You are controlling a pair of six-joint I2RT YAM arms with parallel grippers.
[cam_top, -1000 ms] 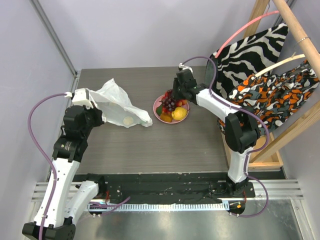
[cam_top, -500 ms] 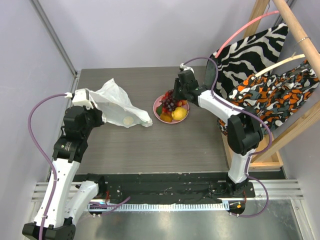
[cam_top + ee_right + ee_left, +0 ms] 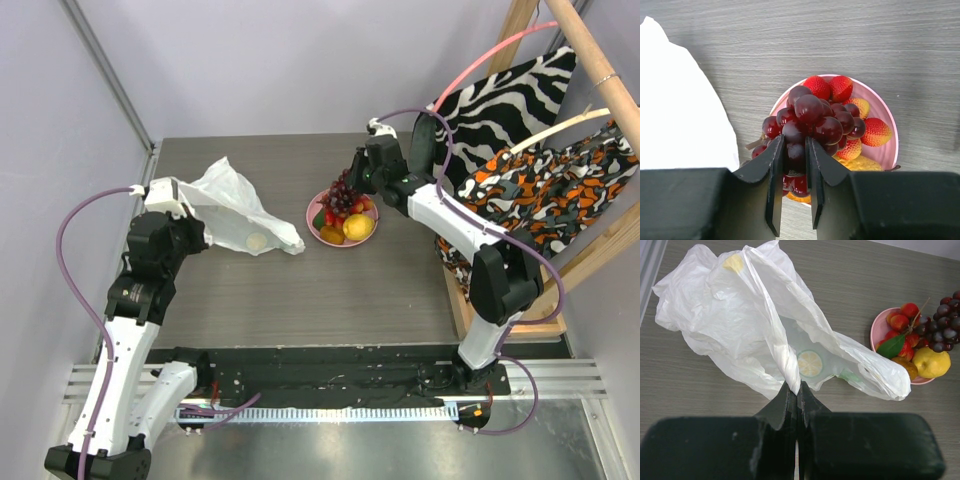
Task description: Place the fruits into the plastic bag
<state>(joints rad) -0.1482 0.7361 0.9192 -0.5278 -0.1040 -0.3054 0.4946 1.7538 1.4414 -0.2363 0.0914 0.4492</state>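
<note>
The white plastic bag (image 3: pixel 235 208) lies on the table's left, a pale lemon slice showing through it (image 3: pixel 810 363). My left gripper (image 3: pixel 796 390) is shut on a twisted fold of the plastic bag (image 3: pixel 740 315). My right gripper (image 3: pixel 795 155) is shut on the dark purple grape bunch (image 3: pixel 812 120), held just above the pink plate (image 3: pixel 887 150). In the top view the grape bunch (image 3: pixel 341 196) hangs at my right gripper (image 3: pixel 356 185). On the plate (image 3: pixel 315 225) lie a yellow lemon (image 3: pixel 358 227), red strawberries (image 3: pixel 832 87) and orange fruits (image 3: pixel 332 235).
A wooden rack (image 3: pixel 590 60) at the right carries a zebra-striped cloth (image 3: pixel 500 105) and an orange-patterned cloth (image 3: pixel 545 195). A grey wall stands behind the table; a metal rail (image 3: pixel 110 80) runs up the left.
My right gripper has risen, lifting the grape bunch off the plate. The left arm and the bag have not moved.
</note>
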